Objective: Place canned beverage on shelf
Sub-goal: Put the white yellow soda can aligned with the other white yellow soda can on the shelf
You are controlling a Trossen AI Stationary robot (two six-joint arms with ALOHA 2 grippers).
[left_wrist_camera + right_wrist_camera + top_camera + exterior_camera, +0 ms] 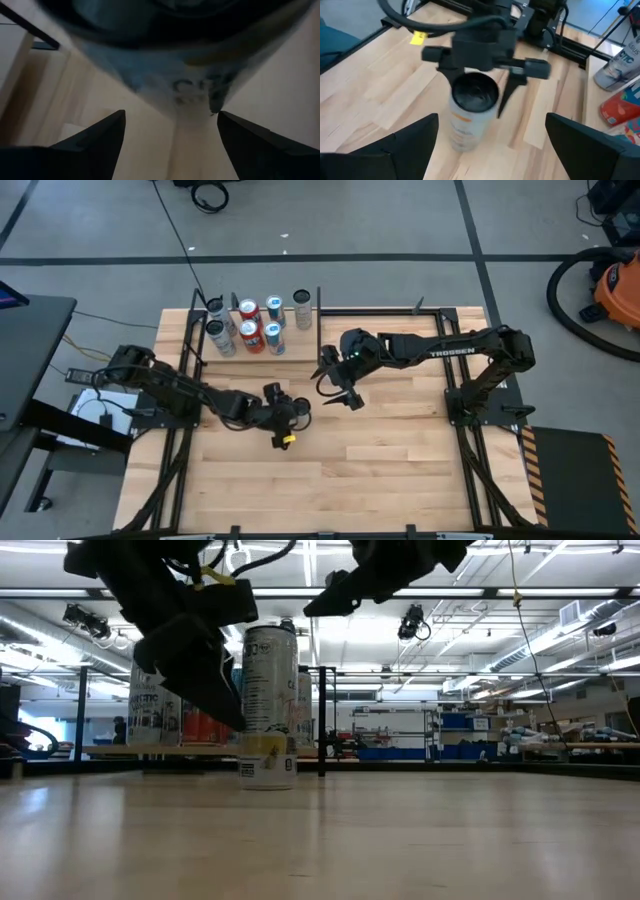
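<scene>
Can (pixel 270 700) upright on the tabletop (pixel 400 450), between the left pincer's (pixel 291 409) fingers.
Whether those fingers press it cannot be told. The right pincer (pixel 340 393) hovers just beside it, spread wide and empty. The shelf (pixel 290 345) holds seven cans.

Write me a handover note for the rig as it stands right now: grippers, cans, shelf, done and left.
Left gripper: over mid-table, fingers around an upright can that stands on the table; whether it is gripped or just straddled, cannot tell.
Right gripper: open, empty, raised just beside that can.
Shelf: at the table's far edge, seven cans already standing on it.
Done: seven cans shelved.
Left: lift this can, carry it to the shelf, set it upright in free space at the shelf's right end, release.
</scene>
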